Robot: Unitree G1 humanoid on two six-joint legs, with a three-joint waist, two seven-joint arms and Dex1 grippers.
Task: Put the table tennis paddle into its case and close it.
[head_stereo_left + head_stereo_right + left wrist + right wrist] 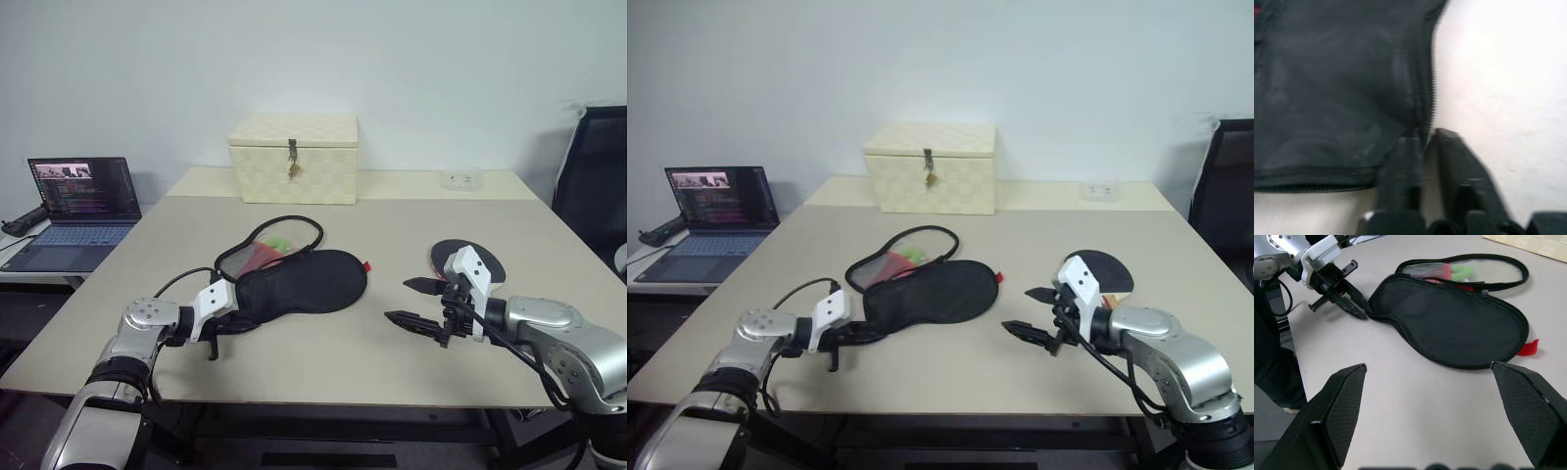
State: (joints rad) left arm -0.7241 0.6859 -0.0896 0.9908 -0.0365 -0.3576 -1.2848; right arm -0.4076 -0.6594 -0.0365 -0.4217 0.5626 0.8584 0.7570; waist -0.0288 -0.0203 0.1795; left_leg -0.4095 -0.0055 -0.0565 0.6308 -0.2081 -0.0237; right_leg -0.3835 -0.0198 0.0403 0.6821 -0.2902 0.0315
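Left eye view: laptop (80, 209) beside table (392, 235), latched box (293, 157) behind case (304, 282).

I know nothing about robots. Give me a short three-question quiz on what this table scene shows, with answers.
1. True or false: the table tennis paddle is already inside the case.
2. Which hand has its fingers closed on the narrow end of the case: (a) the left hand or (b) the right hand?
3. Fill in: the case lies unzipped, its ______ flap folded back toward the cream box.

Key
1. False: the paddle lies on the table behind the right hand.
2. (a); the right hand is open and holds nothing.
3. Mesh.
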